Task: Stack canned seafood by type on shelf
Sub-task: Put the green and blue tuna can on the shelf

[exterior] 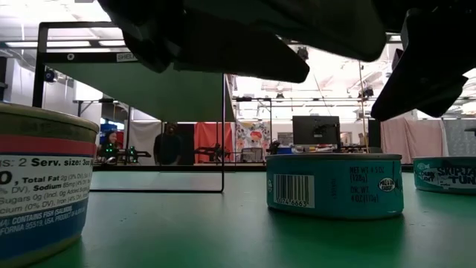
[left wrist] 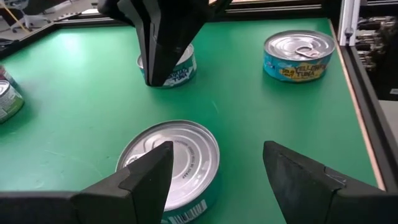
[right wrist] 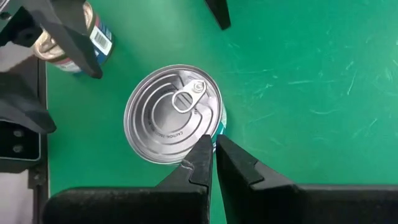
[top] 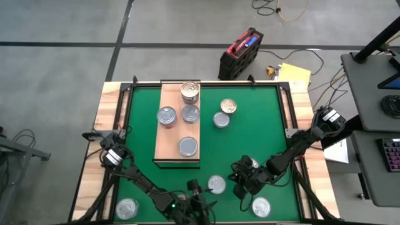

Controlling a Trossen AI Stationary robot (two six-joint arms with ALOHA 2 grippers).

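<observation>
The shelf (top: 170,139) is a light wooden board on the green mat. It carries three silver-lidded tins (top: 166,116) and a gold-lidded one (top: 190,92). Two more tins (top: 224,114) lie on the mat to its right. My left gripper (left wrist: 217,149), at the near edge (top: 195,186), is open above and short of a silver-lidded tin (left wrist: 177,158), which sits close to one finger. My right gripper (right wrist: 212,142) is shut and stands near the rim of a teal tin (right wrist: 174,115), also seen from above (top: 216,184). My right gripper comes at a slant from above, and its shut fingertips (left wrist: 153,74) are in the air beside the teal tin, above the level of its rim. They do not touch it. The tin sits flat on the mat.
A yellowfin tuna tin (left wrist: 298,53) lies by the near right corner (top: 261,206), and another tin (top: 127,208) lies by the near left. The black frame rail (left wrist: 357,93) bounds the mat. Open mat lies between the shelf and the grippers.
</observation>
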